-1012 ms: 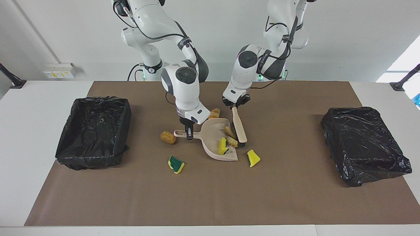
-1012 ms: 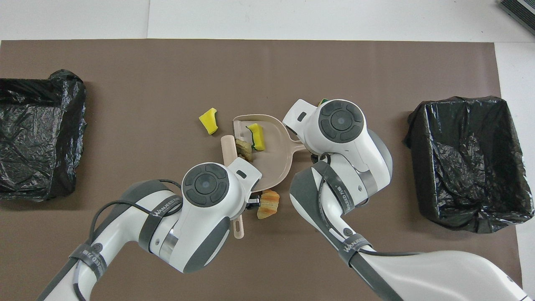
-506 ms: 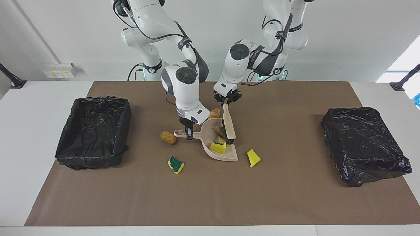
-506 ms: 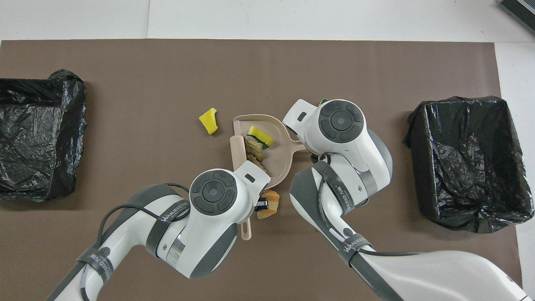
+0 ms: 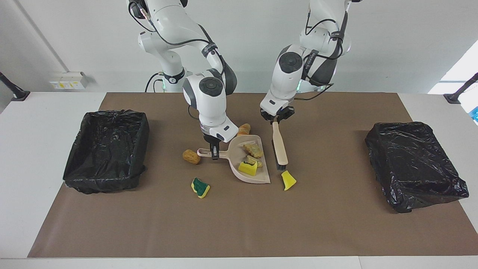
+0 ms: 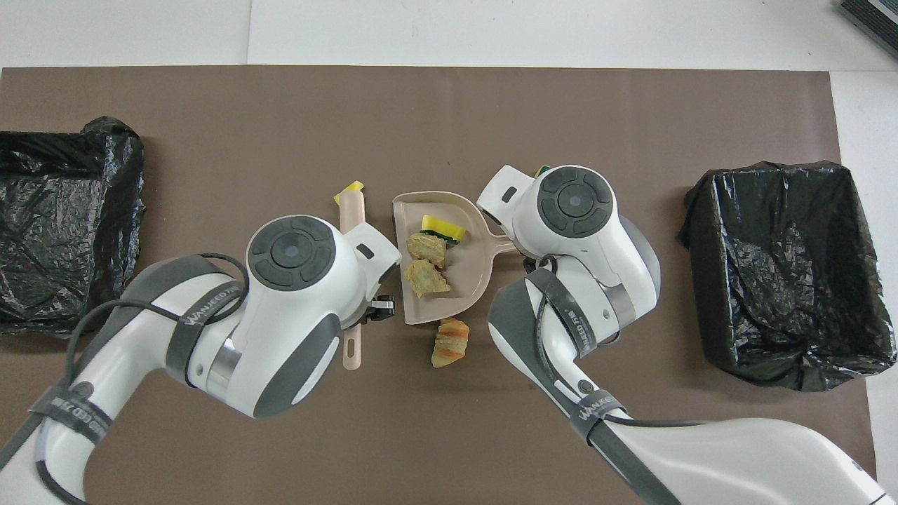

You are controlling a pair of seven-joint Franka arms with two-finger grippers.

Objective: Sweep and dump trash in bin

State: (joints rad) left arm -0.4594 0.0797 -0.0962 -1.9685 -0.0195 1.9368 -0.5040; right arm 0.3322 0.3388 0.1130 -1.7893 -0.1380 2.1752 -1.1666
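Brush [image 5: 280, 144] moved: half a second ago its bristles were inside the dustpan; now it is out of the pan.

Clock read on the facing view, 12 toward the robots, centred on the dustpan [image 5: 234, 148].

- Left gripper [image 5: 276, 120]: clenched on the top end of the brush handle, at 2 o'clock. Brush is held at a slant, bristles down, just beside the pan's open edge at 3 o'clock. Cannot tell whether the bristles touch the mat.
- Right gripper [image 5: 214, 152]: clenched on the dustpan handle, at 9 o'clock. Pan lies flat on the brown mat [image 5: 336, 224].
- Trash in the pan: two tan lumps [image 5: 253, 150], one yellow sponge piece [image 5: 248, 167].
- Trash on the mat:
  - yellow scrap [image 5: 288, 180] at 4 o'clock, just under the bristles
  - green-backed sponge [image 5: 200, 187] at 7 o'clock
  - brown lump [image 5: 191, 156] at 9 o'clock, just beside the handle's end
  - croissant-like lump [image 5: 244, 129] at 12 o'clock, against the pan's back wall
- Two black-lined bins: one [image 5: 106, 149] at 9 o'clock, one [image 5: 414, 164] at 3 o'clock, both well apart from the pan.
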